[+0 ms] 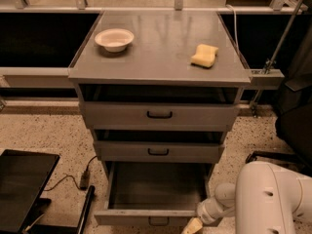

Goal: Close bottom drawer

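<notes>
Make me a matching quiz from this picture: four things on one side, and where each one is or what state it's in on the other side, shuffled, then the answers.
Things:
1. bowl
2. sponge
3. bottom drawer
4. gripper

Places or states:
A. by the bottom drawer's front right corner, low in the view
B. on the cabinet top, left side of the view
C. pulled out, standing open
D. on the cabinet top, right side of the view

Pairs: 1-B, 2-D, 3-C, 4-A

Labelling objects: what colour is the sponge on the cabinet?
Pale yellow sponge, camera view; gripper at front right of open grey bottom drawer.
</notes>
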Controlling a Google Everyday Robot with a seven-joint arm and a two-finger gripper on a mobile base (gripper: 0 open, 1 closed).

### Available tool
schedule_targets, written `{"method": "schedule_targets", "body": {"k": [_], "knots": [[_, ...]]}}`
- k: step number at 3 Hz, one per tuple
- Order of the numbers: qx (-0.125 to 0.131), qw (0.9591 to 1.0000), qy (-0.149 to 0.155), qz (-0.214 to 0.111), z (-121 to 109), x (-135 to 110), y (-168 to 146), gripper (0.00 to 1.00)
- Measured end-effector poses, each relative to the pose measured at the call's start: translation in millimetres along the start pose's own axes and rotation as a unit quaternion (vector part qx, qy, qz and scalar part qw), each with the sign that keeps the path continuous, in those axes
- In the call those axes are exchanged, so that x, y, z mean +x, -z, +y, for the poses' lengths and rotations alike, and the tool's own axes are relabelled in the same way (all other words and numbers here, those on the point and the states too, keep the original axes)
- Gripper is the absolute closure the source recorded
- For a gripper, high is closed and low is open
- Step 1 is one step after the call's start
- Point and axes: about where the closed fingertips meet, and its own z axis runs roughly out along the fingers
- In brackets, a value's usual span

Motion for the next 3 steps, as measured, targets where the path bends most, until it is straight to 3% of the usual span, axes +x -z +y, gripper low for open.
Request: {"method": "schedule_targets", "body": {"k": [1, 3], "knots": [[0.000, 1.0000, 0.000, 0.000, 0.0, 0.0, 0.0, 0.19], [0.000, 1.0000, 0.000, 0.000, 0.0, 0.0, 0.0, 0.65]]}}
